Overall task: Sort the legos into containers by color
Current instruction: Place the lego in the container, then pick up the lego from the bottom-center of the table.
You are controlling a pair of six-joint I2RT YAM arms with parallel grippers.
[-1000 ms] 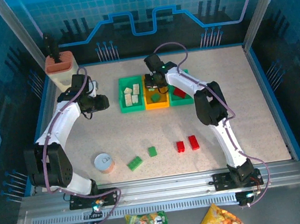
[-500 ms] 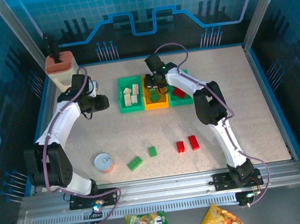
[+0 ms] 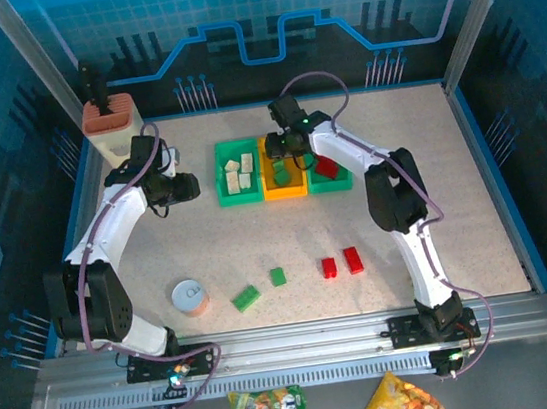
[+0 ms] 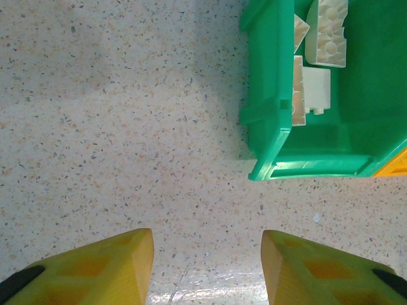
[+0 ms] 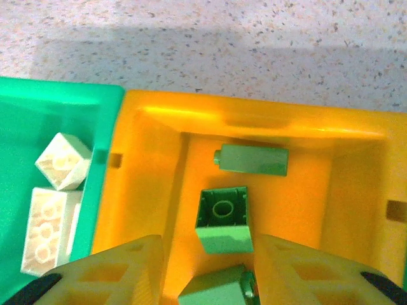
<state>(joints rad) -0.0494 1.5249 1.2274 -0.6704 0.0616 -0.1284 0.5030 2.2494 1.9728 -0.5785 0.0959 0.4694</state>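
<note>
Right claw (image 5: 207, 257), jaws released and empty, hangs over the orange-yellow tray (image 5: 267, 121), where green legos (image 5: 222, 219) are gathered by colour.

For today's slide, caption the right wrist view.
Right gripper above three green legos in the orange-yellow tray; cream legos in the neighbouring green tray.

The bottom edge cuts off 1 green lego (image 5: 216, 291).

speckled beige tabletop (image 3: 208, 243) — blue patterned walls (image 3: 128, 22)
</note>
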